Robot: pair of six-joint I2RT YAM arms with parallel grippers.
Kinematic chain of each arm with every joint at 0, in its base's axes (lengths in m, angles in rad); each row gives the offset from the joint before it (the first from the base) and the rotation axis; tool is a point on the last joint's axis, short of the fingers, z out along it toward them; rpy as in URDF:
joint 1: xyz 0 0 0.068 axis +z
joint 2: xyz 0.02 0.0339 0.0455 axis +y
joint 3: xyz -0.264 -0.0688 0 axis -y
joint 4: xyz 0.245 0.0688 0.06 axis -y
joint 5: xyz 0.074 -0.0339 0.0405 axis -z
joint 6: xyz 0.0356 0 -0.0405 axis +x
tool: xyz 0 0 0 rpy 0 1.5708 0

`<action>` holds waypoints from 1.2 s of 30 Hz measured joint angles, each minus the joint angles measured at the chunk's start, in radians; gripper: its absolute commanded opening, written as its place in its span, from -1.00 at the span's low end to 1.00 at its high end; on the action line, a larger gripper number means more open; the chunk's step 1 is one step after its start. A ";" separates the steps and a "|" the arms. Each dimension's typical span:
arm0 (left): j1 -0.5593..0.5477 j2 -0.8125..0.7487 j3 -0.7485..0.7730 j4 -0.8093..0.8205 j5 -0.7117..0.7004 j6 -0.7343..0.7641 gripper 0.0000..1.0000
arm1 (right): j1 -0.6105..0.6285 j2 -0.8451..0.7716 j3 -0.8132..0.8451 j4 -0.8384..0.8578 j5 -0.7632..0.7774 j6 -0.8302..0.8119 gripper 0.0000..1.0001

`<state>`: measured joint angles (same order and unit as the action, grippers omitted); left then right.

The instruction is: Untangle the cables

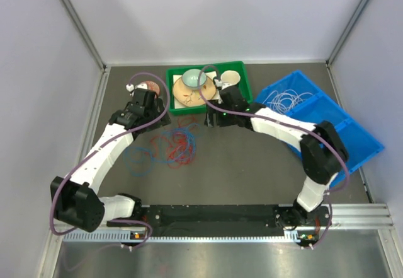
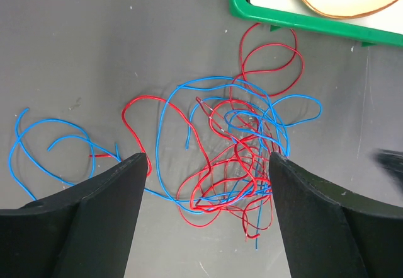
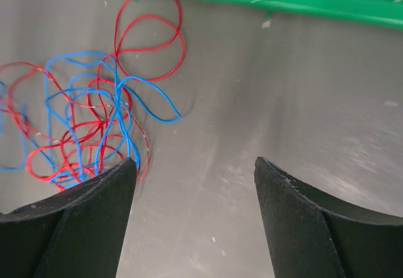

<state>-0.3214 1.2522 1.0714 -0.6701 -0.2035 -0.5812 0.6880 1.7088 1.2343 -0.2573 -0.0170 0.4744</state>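
Observation:
A tangle of red cable (image 1: 179,142) and blue cable (image 1: 135,162) lies on the dark table in front of the green tray. In the left wrist view the red cable (image 2: 220,183) and blue cable (image 2: 165,133) cross in many loops. My left gripper (image 2: 208,164) (image 1: 158,120) hangs open above that knot and holds nothing. My right gripper (image 3: 194,161) (image 1: 211,119) is open over bare table, with the tangle (image 3: 82,127) just left of its left finger. The white cable (image 1: 283,98) is coiled in the blue bin.
A green tray (image 1: 173,75) (image 2: 302,24) (image 3: 252,0) with a wooden plate, a bowl and a cup stands just beyond the tangle. The blue bin (image 1: 352,136) sits at the right, under the right arm. Grey walls close in the table.

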 measured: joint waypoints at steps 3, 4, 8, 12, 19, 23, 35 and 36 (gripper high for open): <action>0.000 0.000 0.000 0.000 0.004 0.000 0.66 | 0.029 0.097 0.053 0.000 -0.009 -0.009 0.47; 0.000 -0.001 0.000 0.000 0.005 0.000 0.66 | 0.037 0.130 0.074 0.000 -0.012 -0.011 0.47; 0.000 -0.009 0.000 -0.001 0.008 0.001 0.65 | 0.053 0.219 0.131 0.001 -0.008 -0.019 0.35; 0.001 -0.024 0.000 -0.002 0.010 0.001 0.65 | 0.054 0.285 0.183 0.003 -0.001 -0.019 0.14; 0.002 -0.031 0.000 -0.003 0.025 0.002 0.65 | 0.061 0.354 0.248 0.005 -0.007 -0.016 -0.50; 0.002 -0.034 0.000 -0.003 0.031 0.001 0.65 | 0.070 0.360 0.253 0.007 -0.011 -0.003 -1.00; -0.002 -0.029 -0.015 0.009 0.119 0.004 0.61 | 0.069 0.014 0.003 0.012 0.127 -0.037 -1.00; -0.006 -0.021 -0.015 0.013 0.131 0.004 0.62 | 0.067 -0.034 -0.017 0.012 0.136 -0.037 -1.00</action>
<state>-0.3279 1.2316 1.0561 -0.6567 -0.0723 -0.5774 0.7551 1.6745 1.2171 -0.2451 0.1188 0.4377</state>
